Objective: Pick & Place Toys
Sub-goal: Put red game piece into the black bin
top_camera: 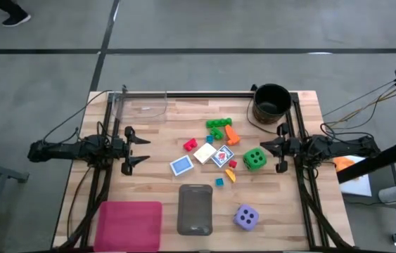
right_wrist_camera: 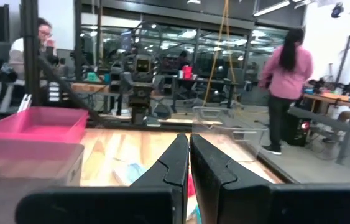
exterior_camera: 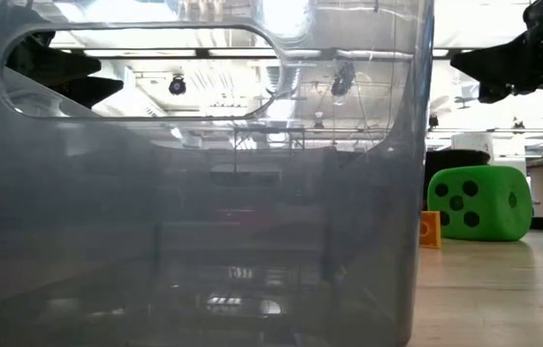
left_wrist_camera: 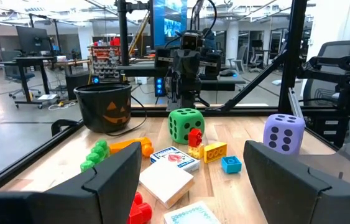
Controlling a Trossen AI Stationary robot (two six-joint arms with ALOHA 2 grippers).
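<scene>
grey tray (top_camera: 195, 209), black bucket (top_camera: 271, 102), contents unseen

High view straight down over the whole table (top_camera: 148, 119), low view at table-top height pressed against the grey tray (exterior_camera: 194, 193), each wrist view level across the table toward the opposite arm, green die (top_camera: 254, 159) shared by high, low and left wrist views

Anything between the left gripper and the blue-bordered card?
No. In the high view, bare wood runs from the left gripper, fingers open, to the blue-bordered card.
</scene>
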